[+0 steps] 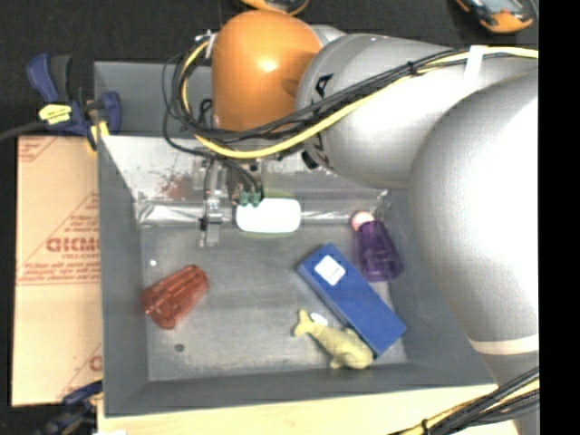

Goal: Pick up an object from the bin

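Lying by the back wall of the bin (122, 243), a white rounded block (269, 217) sits just beside the gripper (227, 214); spread or closed, I cannot tell. Farther off lie a purple bottle (377, 250), blue box (352, 299), yellow toy (337, 341) and red ridged piece (175, 295).

Grey bin (125, 270): red ribbed lump (174, 297) at 8 o'clock, blue white-labelled box (352, 301), purple bottle (377, 252) at 3, yellow toy (338, 343) at 5, white pad (268, 217).
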{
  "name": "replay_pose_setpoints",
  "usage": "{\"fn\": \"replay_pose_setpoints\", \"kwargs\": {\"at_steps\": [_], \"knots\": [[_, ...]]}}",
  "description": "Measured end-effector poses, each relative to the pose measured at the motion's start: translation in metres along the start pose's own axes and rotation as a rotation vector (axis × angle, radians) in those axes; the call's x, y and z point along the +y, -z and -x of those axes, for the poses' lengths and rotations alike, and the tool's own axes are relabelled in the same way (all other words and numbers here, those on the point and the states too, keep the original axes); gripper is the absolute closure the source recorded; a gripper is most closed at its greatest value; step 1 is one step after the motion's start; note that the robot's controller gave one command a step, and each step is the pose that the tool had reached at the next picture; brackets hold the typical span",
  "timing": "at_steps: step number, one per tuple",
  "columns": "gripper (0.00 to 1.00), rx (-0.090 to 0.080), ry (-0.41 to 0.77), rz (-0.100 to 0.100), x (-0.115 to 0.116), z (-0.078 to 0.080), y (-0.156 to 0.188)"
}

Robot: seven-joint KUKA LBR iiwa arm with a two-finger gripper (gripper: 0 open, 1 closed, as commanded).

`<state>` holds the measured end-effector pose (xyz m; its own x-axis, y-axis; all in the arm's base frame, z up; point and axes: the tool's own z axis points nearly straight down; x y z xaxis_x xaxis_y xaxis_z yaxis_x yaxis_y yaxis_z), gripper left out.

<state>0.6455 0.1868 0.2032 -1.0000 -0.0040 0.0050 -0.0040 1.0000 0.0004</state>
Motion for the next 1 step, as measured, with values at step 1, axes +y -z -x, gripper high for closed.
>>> {"fn": "replay_pose_setpoints", "kwargs": {"at_steps": [1], "knots": [[0.0, -0.008, -0.004, 0.002, -0.001, 0.0014, 0.0059]]}}
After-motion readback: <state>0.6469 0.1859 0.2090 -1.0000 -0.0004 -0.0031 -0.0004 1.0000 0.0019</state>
